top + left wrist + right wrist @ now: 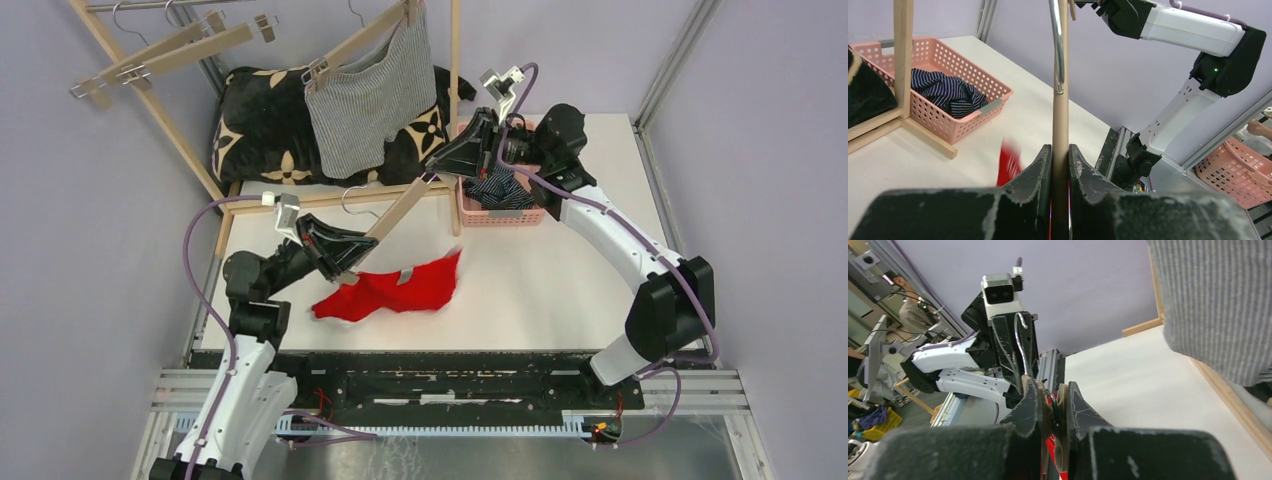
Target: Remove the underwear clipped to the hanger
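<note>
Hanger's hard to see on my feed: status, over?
Left gripper shut on hanger, right gripper likewise. Red shorts hanging from its clip beneath; grey shorts clipped up on rack. Nothing in the way.

Rear R of table (560, 290): basket (500, 216), basket boxers (500, 188) inside. Rear L: cushion (260, 140); hung boxers (365, 100) before it on rack hanger (360, 42). Mid-table: loose hanger (400, 208) btwn L gripper (350, 266) (near end) & R gripper (433, 173) (far end, by basket). Under near end: boxers hanging from its clip.
</note>
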